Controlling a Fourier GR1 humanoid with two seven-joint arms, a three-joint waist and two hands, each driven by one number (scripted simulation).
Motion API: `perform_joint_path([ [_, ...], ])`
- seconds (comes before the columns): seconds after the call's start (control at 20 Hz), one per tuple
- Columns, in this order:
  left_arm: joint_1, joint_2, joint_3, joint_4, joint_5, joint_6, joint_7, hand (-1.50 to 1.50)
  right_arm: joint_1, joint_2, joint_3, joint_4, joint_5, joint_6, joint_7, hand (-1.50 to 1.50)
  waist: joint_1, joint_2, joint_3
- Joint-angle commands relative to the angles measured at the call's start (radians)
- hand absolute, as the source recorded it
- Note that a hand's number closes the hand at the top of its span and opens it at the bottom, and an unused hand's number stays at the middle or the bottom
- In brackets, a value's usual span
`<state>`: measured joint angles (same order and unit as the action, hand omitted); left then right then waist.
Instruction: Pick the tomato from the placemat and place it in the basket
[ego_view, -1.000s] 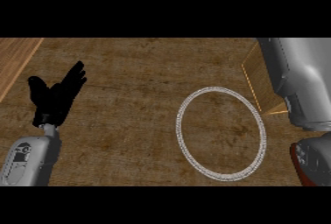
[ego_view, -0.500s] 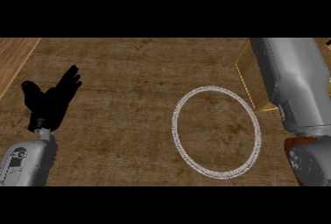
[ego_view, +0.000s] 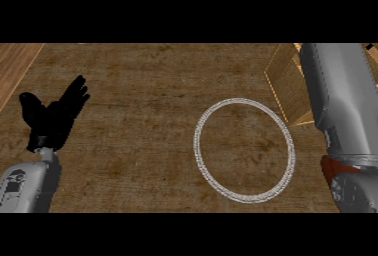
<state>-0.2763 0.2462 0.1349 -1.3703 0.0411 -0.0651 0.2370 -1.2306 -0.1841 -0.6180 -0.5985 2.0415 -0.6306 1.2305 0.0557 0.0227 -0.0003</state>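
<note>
On the counter (ego_view: 148, 75) the ring-shaped placemat (ego_view: 244, 150) lies centre-right, the basket (ego_view: 286, 85) just beyond its upper right, behind the right forearm (ego_view: 341, 100), the left hand (ego_view: 52, 120) well apart at left.

Single head view, steeply down, counter (ego_view: 148, 80) close.

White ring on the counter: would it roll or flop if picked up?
The white ring lies flat on the counter, so it probably won't roll if pushed. Its thin band suggests it is light and might flex, though stiffness cannot be seen.
</note>
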Motion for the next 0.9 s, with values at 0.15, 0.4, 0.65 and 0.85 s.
perform_joint_path([
  [0.15,-0.01,0.005,0.007,-0.004,-0.006,0.01,-0.001,0.0,0.033,0.028,-0.065,-0.01,0.04,-0.114,0.198,-1.5,-0.008,-0.004,0.0],
  [0.4,0.012,0.018,0.023,0.01,0.018,-0.023,-0.014,0.0,0.021,0.042,-0.084,-0.049,0.069,-0.215,0.154,-1.5,-0.004,-0.004,0.0],
  [0.65,0.031,0.022,0.023,0.005,-0.001,-0.008,-0.02,0.0,0.056,0.075,-0.133,-0.241,0.106,-0.327,0.18,-1.5,-0.024,-0.016,0.0],
  [0.85,0.04,0.009,0.017,-0.001,0.01,-0.008,0.016,0.0,0.073,0.148,-0.174,-0.411,0.132,-0.371,0.18,-1.5,-0.043,-0.027,0.0],
])
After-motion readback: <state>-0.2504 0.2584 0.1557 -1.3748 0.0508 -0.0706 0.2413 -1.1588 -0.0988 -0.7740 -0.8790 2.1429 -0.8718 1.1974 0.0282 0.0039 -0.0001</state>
